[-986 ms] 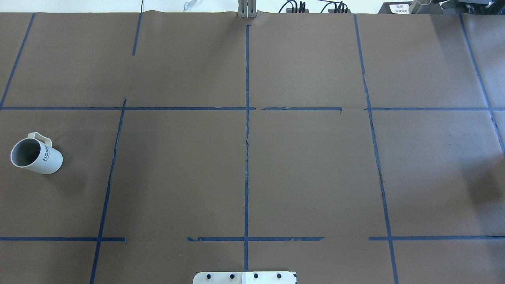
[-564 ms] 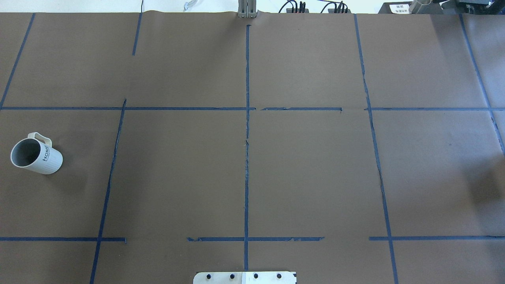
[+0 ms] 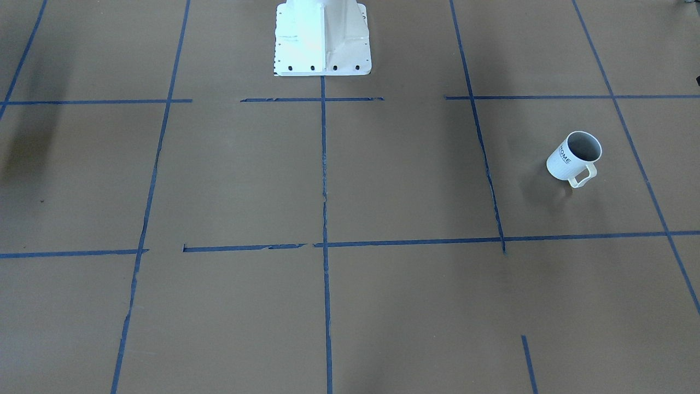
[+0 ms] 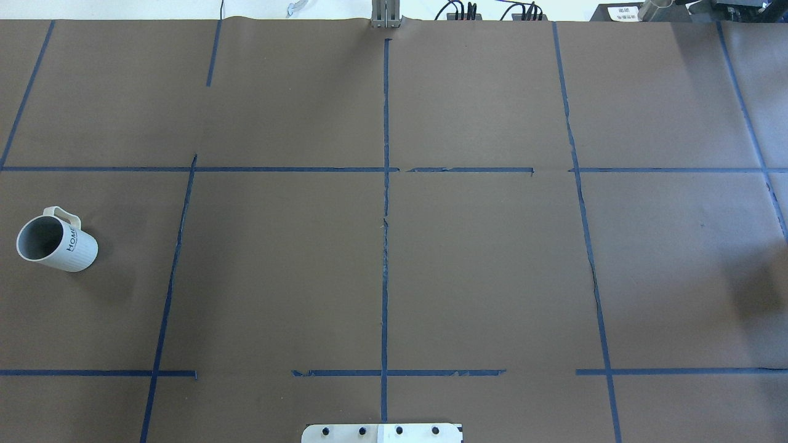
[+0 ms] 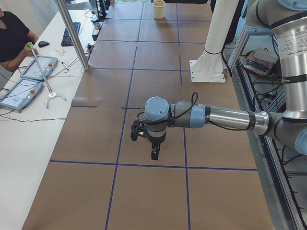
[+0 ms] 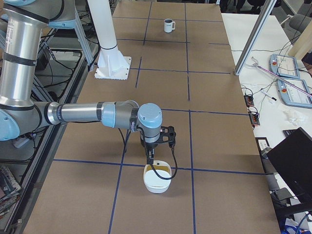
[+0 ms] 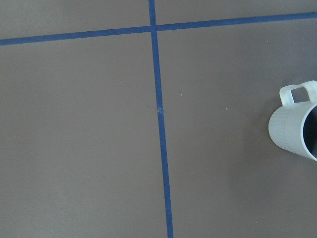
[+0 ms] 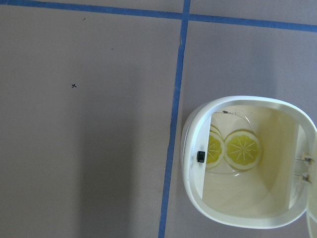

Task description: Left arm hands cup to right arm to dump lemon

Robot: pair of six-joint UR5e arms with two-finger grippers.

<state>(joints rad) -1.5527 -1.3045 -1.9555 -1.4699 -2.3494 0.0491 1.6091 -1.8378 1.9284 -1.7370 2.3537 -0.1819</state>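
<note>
The white ribbed cup (image 4: 56,243) with "HOME" on its side stands upright at the table's far left, handle toward the far side. It also shows in the front view (image 3: 574,156), the right side view (image 6: 168,25) and at the right edge of the left wrist view (image 7: 294,126). Its inside looks grey; no lemon shows in it. The left gripper (image 5: 153,152) hangs over the table and shows only in the left side view, so I cannot tell its state. The right gripper (image 6: 151,158) hangs just above a white bowl; I cannot tell its state either.
The white rounded bowl (image 6: 157,179) stands at the table's right end and holds yellow lemon-slice shapes (image 8: 242,148); it also shows far off (image 5: 159,9). The white robot pedestal (image 3: 322,38) stands mid-table at the robot's edge. An operator (image 5: 12,38) sits at a side desk.
</note>
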